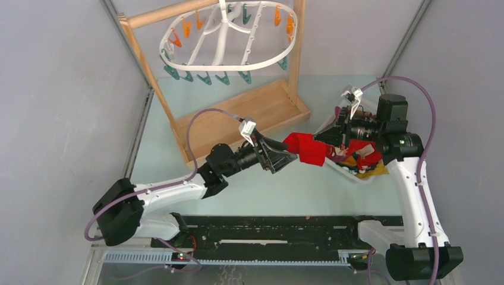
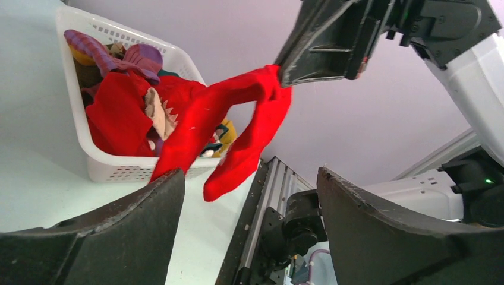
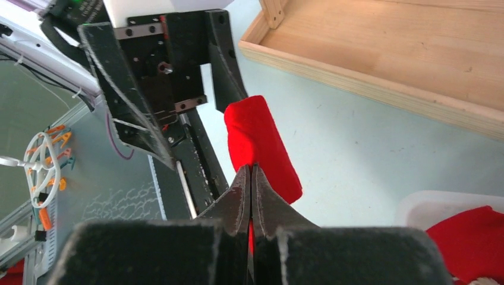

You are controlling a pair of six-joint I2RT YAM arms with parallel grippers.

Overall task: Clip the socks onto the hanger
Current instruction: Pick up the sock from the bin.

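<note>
My right gripper is shut on a plain red sock and holds it above the table, left of the basket. In the left wrist view the sock hangs doubled from the right gripper. Its two loose ends dangle just ahead of my left gripper, which is wide open and empty. From above, the left gripper faces the sock from the left, its fingertips at the sock's end. The white oval hanger, with orange and teal clothespins, hangs on the stand at the back.
A white basket at the right holds more socks, red, purple, yellow and beige. The wooden stand with a tray base stands behind the grippers; the tray also shows in the right wrist view. A black rail runs along the table's near edge.
</note>
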